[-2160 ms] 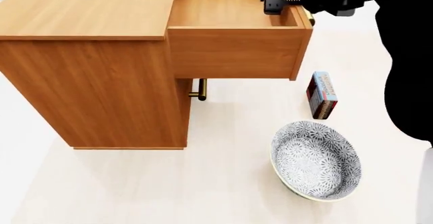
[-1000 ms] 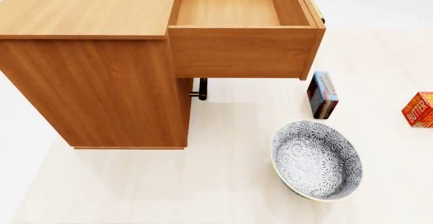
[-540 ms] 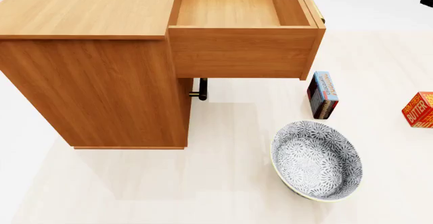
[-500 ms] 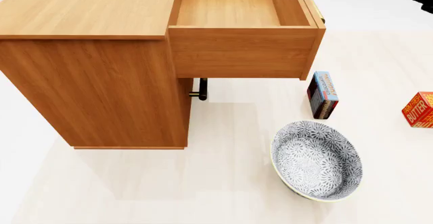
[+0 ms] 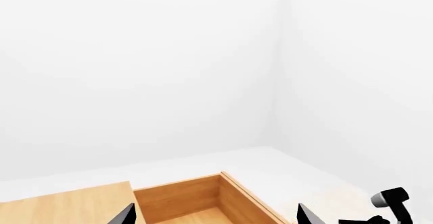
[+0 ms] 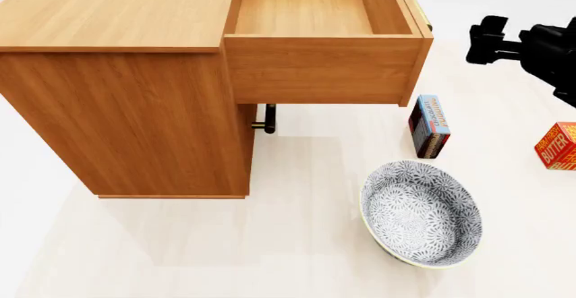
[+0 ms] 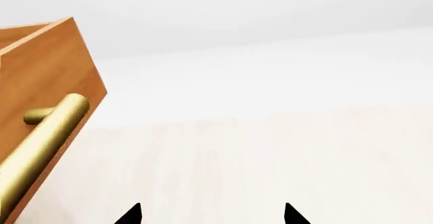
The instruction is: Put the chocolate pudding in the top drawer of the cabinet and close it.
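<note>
1. Now the top drawer (image 6: 306,15) of the cabinet (image 6: 117,75) stands open and empty.
2. The chocolate pudding (image 6: 429,127) lies at the drawer's 5 o'clock, untouched.
3. The right gripper (image 6: 490,40) has re-entered at 3 o'clock, spread, holding nothing; pickup is probably next.
4. The left gripper (image 5: 215,215) is parted, empty.

- cabinet (image 6: 117,89) stands at left of head view, on the floor (image 6: 270,244)
- top drawer (image 6: 320,48) sticks out from cabinet's right side, pulled open, nothing inside
- lower drawer handle (image 6: 264,119) shows beneath the open drawer
- chocolate pudding (image 6: 428,126) stands on edge on the floor, just right of and below the drawer's front corner
- bowl (image 6: 420,213) sits on the floor, nearer the camera than the pudding, close to it
- butter box (image 6: 558,145) at right edge, well apart from pudding
- right gripper (image 6: 490,40) is right of the drawer, above the floor, behind the pudding
</note>
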Available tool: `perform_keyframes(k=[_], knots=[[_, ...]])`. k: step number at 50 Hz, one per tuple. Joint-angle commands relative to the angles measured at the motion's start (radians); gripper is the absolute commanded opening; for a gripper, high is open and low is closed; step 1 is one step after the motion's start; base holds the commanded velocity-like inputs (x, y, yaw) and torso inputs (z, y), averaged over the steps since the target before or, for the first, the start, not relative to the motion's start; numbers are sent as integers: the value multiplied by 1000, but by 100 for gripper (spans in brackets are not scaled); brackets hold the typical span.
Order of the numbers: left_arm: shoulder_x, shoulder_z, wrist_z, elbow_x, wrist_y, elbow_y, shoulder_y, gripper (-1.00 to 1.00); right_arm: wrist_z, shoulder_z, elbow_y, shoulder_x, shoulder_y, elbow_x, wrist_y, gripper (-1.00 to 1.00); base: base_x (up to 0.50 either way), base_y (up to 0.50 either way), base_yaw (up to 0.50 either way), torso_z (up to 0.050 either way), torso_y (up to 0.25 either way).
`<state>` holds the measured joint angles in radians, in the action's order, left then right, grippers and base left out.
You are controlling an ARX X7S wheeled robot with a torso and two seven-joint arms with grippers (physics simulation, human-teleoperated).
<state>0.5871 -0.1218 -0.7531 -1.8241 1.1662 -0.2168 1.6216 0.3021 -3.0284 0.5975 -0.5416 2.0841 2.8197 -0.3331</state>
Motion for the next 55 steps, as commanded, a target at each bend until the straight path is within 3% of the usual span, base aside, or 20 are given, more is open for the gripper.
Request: perform_keyframes(k=[1,35,55], knots=[[-3,-7,4,5,-8,0,3,100,5,21,-38,-25,-68,-38,-44,100,0,0,0,0,0],[17,-8,1,-4,-28,-13,-11,100,56,122,215,61,-317,-64,99,100,0,0,0,0,0],[26,-9,4,-5,-41,-20,-30,100,25,151,475,108,-459,-41,274,100,0,0,0,0,0]])
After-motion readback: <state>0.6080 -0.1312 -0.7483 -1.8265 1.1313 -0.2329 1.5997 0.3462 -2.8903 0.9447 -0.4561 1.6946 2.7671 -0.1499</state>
